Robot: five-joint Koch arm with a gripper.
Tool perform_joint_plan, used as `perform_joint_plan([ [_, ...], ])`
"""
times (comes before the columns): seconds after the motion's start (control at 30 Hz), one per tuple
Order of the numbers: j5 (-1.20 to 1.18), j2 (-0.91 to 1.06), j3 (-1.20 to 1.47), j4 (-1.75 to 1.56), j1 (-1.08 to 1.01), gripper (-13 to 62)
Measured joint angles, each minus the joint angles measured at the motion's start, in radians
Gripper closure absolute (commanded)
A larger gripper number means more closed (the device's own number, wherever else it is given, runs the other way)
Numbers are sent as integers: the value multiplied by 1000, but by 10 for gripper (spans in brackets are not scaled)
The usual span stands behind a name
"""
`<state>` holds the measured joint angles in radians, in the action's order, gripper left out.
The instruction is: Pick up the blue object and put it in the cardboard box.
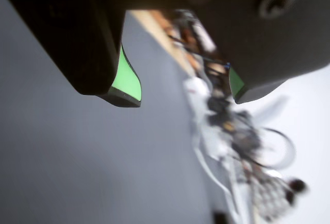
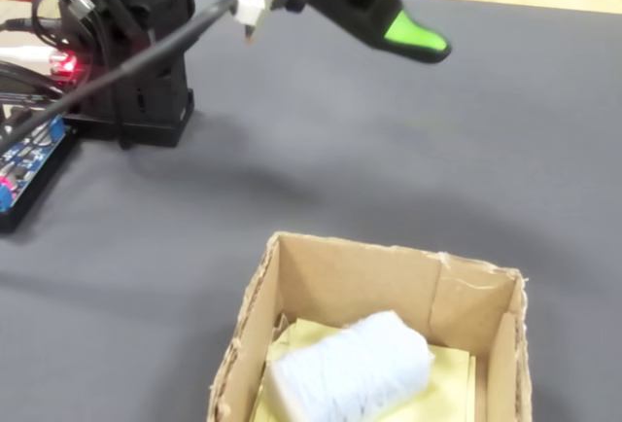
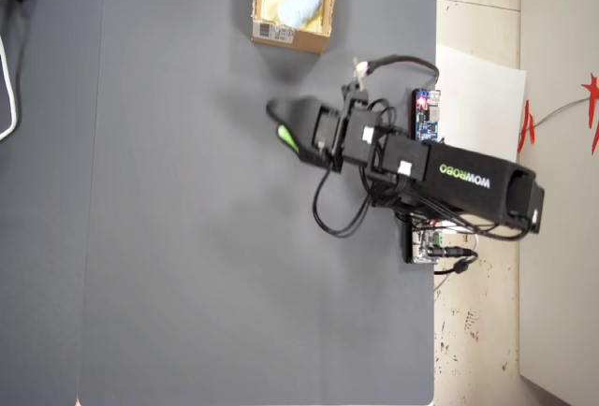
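Note:
The pale blue object (image 2: 350,369) (image 3: 302,1), a ribbed soft lump, lies inside the cardboard box (image 2: 340,281) on its yellowish floor. In the overhead view the cardboard box (image 3: 290,34) stands at the mat's top edge, with its white label facing the arm. My gripper (image 3: 281,122) hovers over the dark mat well away from the box, open, with nothing between its green-padded jaws. In the wrist view the gripper (image 1: 183,99) shows a wide gap between both pads, with only mat and blurred clutter behind. The fixed view shows the gripper (image 2: 418,38) raised high beyond the box.
The arm's black base (image 2: 136,62) with cables and a lit red LED stands at the left of the fixed view. A blue circuit board (image 3: 427,114) (image 2: 24,164) sits beside it. White paper (image 3: 482,97) lies off the grey mat's (image 3: 187,238) right edge.

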<state>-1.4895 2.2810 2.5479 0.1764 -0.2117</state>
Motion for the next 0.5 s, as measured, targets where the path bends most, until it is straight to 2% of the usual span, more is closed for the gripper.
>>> perform_joint_plan([
  [0.27, -28, 0, 112, -12, 63, 149],
  [0.5, -61, 2, 437, -241, 97, 152],
])
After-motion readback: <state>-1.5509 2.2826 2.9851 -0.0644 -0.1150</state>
